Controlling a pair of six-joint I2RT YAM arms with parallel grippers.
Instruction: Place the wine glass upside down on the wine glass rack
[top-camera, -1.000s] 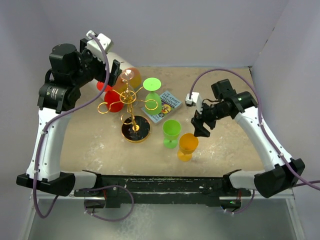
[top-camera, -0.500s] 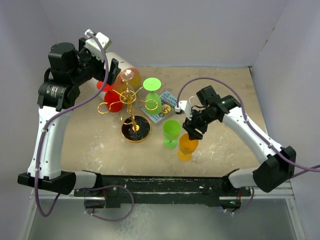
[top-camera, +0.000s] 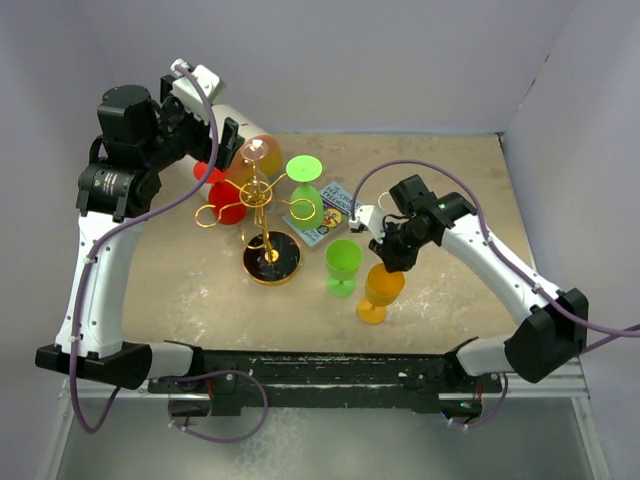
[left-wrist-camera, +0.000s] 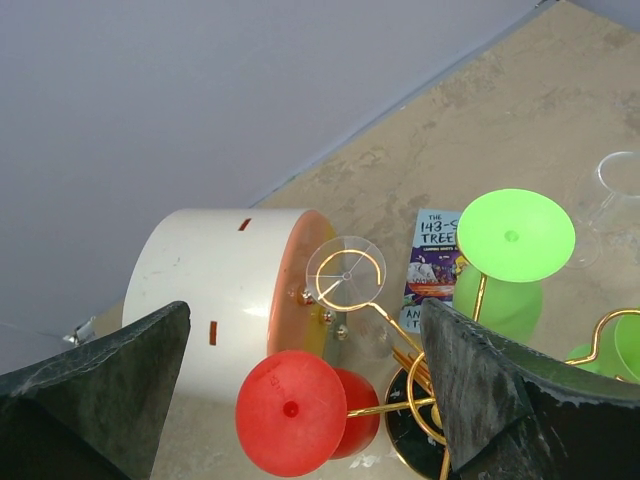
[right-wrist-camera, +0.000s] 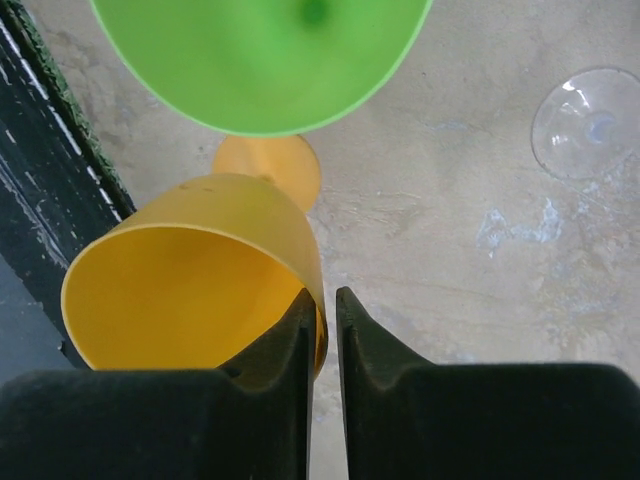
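Note:
An orange wine glass (top-camera: 382, 291) stands upright near the table's front, right of the middle. My right gripper (top-camera: 394, 262) is shut on its rim, one finger inside the bowl (right-wrist-camera: 190, 285) and one outside (right-wrist-camera: 322, 305). The gold wire wine glass rack (top-camera: 262, 212) stands left of centre on its black base (top-camera: 271, 258). A red glass (left-wrist-camera: 300, 410), a green glass (left-wrist-camera: 510, 240) and a clear one (left-wrist-camera: 345, 272) hang upside down on its arms. My left gripper (top-camera: 218, 150) hovers open above the rack's back left, holding nothing (left-wrist-camera: 305, 315).
An upright green glass (top-camera: 343, 262) stands close to the left of the orange one. A book (top-camera: 330, 212) lies behind them. A big white cylinder (top-camera: 235, 135) lies at the back left. A clear glass foot (right-wrist-camera: 588, 122) shows on the table.
My right arm has moved down to the orange glass, and its jaws have closed onto the rim. The left arm has stayed still.

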